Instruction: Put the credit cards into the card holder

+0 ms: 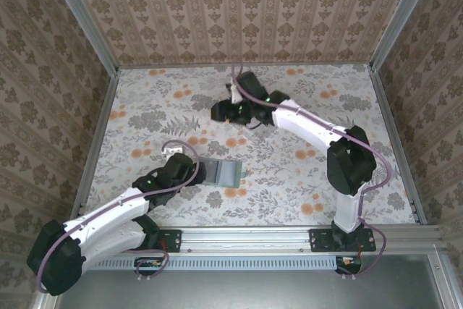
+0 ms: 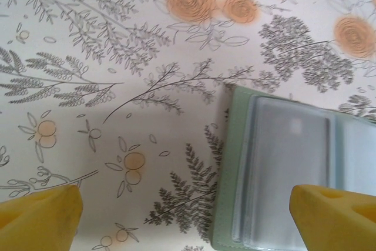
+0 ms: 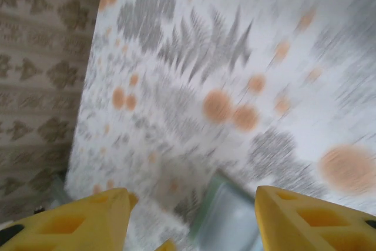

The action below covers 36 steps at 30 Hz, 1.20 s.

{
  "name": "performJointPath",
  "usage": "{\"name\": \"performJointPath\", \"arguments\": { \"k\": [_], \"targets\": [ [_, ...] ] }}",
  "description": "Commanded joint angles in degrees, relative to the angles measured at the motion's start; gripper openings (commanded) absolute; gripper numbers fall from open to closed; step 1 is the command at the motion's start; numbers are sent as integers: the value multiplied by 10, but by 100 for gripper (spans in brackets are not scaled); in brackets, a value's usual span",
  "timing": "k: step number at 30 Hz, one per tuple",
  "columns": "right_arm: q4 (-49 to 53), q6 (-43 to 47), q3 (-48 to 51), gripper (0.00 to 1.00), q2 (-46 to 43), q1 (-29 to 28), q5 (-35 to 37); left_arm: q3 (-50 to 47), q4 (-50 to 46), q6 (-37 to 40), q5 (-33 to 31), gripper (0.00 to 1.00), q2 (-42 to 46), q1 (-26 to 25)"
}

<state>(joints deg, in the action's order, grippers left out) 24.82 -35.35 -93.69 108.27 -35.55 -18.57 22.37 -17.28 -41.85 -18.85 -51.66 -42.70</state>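
Left gripper [image 2: 188,218]: jaws at full width and holding nothing. Left fingertip [image 2: 38,216] is over bare tablecloth; the right one hangs over the near edge of the card holder [image 2: 282,163]. Can't tell if it's touching.

The card holder lies open and flat. It has a grey-green cover with clear plastic pockets facing up, and what's in the pockets isn't readable. From the top camera the card holder [image 1: 226,173] sits left of table centre in the near half, just beside the left gripper [image 1: 195,171], which comes in from its left side.

Right gripper [image 3: 191,224]: fingers well apart, with nothing visibly clamped. The wrist picture is motion-blurred. A pale grey-green shape [image 3: 229,218] sits low between the fingers, too smeared to identify.

From the top camera the right gripper [image 1: 226,111] is out at the far middle of the table, well apart from the card holder. There's dark stuff at its tip, too small to tell what it is.

The tablecloth [image 1: 304,171] is floral with orange blooms. Patterned wall panels [image 1: 239,12] enclose three sides.
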Motion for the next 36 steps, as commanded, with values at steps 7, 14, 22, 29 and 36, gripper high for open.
{"name": "performJointPath", "arguments": {
  "k": [7,14,22,29,36],
  "targets": [
    [206,226,-181,51,96,37,164,36,-16,28,50,100,-46,51],
    [267,291,-315,39,204,40,206,52,-2,44,69,100,-78,77],
    [282,308,-358,40,261,40,267,64,15,51,85,100,-112,89],
    [287,312,-386,40,294,40,276,69,19,51,89,100,-123,91],
    [298,309,-414,40,322,38,266,66,19,50,90,100,-122,92]
  ]
}}
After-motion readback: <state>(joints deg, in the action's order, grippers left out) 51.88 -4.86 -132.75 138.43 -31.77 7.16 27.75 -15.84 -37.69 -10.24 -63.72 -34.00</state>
